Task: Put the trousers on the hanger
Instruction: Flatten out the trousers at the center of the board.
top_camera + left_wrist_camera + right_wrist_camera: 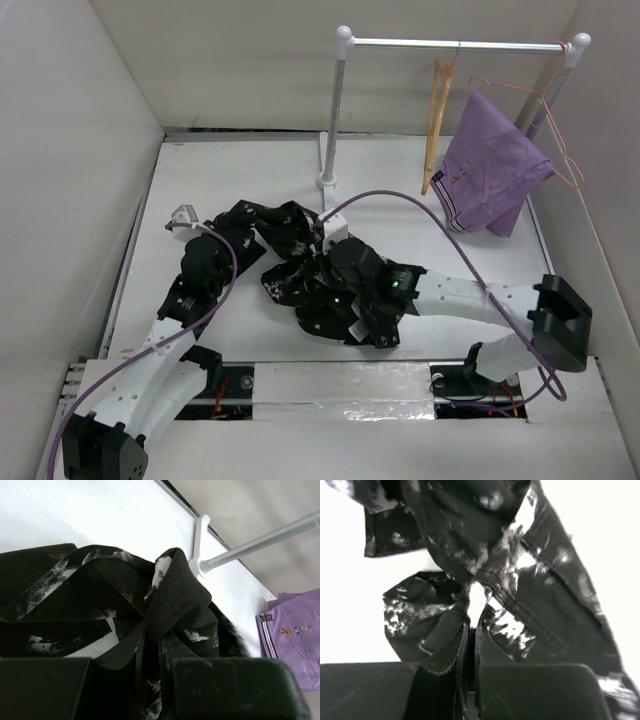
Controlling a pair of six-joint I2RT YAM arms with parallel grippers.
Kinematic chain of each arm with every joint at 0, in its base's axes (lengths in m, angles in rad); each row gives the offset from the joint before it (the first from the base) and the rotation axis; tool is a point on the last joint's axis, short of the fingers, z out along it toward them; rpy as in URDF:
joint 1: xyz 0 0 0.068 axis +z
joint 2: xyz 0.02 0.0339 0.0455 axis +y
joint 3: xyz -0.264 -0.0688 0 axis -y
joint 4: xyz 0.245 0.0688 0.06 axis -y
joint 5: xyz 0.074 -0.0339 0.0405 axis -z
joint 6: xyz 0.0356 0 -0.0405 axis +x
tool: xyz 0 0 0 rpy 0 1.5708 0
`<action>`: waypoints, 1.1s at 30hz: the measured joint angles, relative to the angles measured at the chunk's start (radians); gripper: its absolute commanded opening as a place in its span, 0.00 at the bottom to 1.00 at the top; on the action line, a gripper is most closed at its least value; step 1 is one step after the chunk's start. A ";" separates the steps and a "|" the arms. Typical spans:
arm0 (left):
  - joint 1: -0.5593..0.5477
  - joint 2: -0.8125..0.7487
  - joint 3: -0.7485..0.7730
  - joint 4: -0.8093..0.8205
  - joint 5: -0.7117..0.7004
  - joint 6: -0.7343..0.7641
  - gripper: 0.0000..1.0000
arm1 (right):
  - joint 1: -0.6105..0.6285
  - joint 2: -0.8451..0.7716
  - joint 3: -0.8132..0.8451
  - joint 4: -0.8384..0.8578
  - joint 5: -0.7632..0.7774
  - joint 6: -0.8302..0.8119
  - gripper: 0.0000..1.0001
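Pinching a fold of the trousers [295,285] in the left tool [152,645], closed tight. Clamping them in the right tool [471,630], also closed. Held up crumpled above the bench [400,215], well apart from the hanger [433,130].

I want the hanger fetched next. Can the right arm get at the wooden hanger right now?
Probably not yet: the right gripper is shut on the trousers, so it has no free jaws. Otherwise the hanger hangs uncovered on the rail, beside the purple cloth.

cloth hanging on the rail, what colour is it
It is a purple cloth, clearest in the top external view.
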 measured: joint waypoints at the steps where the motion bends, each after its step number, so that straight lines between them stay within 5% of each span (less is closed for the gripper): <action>1: 0.000 0.007 0.008 -0.005 -0.008 -0.001 0.00 | 0.010 -0.030 0.019 -0.048 0.008 -0.037 0.00; 8: 0.043 0.126 0.239 -0.042 -0.062 -0.004 0.00 | 0.206 -0.017 0.606 -0.488 0.051 -0.321 0.00; 14: 0.318 0.227 0.464 -0.056 0.059 -0.018 0.00 | 0.479 0.196 1.358 -0.796 0.093 -0.498 0.00; 16: 0.415 0.243 0.526 -0.088 0.108 -0.014 0.00 | 0.518 0.199 1.438 -0.828 0.103 -0.515 0.00; 21: 0.523 0.233 0.624 -0.137 0.181 0.029 0.00 | 0.429 -0.103 1.006 -0.742 0.166 -0.489 0.00; 25: 0.502 0.226 0.601 -0.083 0.303 0.055 0.19 | 0.139 -0.336 0.596 -0.650 0.150 -0.398 0.00; 27: 0.441 0.252 0.559 -0.048 0.345 0.069 0.42 | -0.009 -0.416 0.423 -0.626 0.137 -0.356 0.00; 30: 0.283 0.357 0.541 -0.024 0.367 0.101 0.60 | -0.176 -0.463 0.265 -0.622 0.107 -0.325 0.00; 33: 0.129 0.530 0.542 -0.012 0.351 0.134 0.62 | -0.317 -0.456 0.229 -0.620 0.050 -0.323 0.00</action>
